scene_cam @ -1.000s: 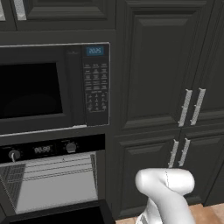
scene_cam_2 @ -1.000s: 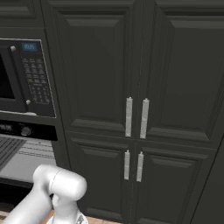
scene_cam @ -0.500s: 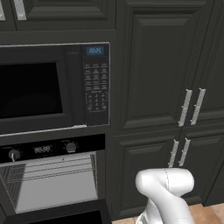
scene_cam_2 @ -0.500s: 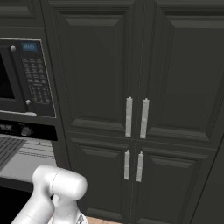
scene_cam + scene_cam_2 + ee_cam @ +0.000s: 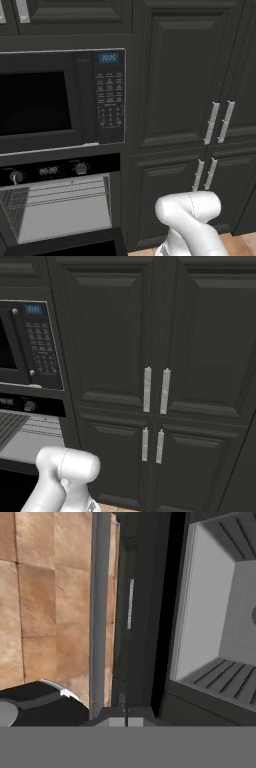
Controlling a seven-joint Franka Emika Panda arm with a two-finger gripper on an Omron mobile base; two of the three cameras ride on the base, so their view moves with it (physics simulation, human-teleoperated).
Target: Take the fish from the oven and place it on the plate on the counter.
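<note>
Black built-in oven (image 5: 60, 205) at 8 o'clock in left base view, door down, light grey racked interior exposed. Two-finger gripper (image 5: 125, 719) at 6 o'clock in hand view, fingers pinched together, gripping nothing. Fish: cannot tell where.

The microwave (image 5: 60, 100) sat directly above the oven (image 5: 60, 200), with the keypad (image 5: 109, 102) on the microwave's right side. The oven door (image 5: 75, 245) hung open below the cavity, and two knobs (image 5: 16, 176) flanked a small display (image 5: 48, 171) on the panel over it. To the right of both stood tall cabinets (image 5: 155, 331), upper doors over lower ones, paired handles (image 5: 155, 390) meeting at the middle. The arm (image 5: 192, 222) rose in front of the lower cabinets. In the hand view, the floor (image 5: 45, 602) lay beside the oven's racked interior (image 5: 220, 612).
</note>
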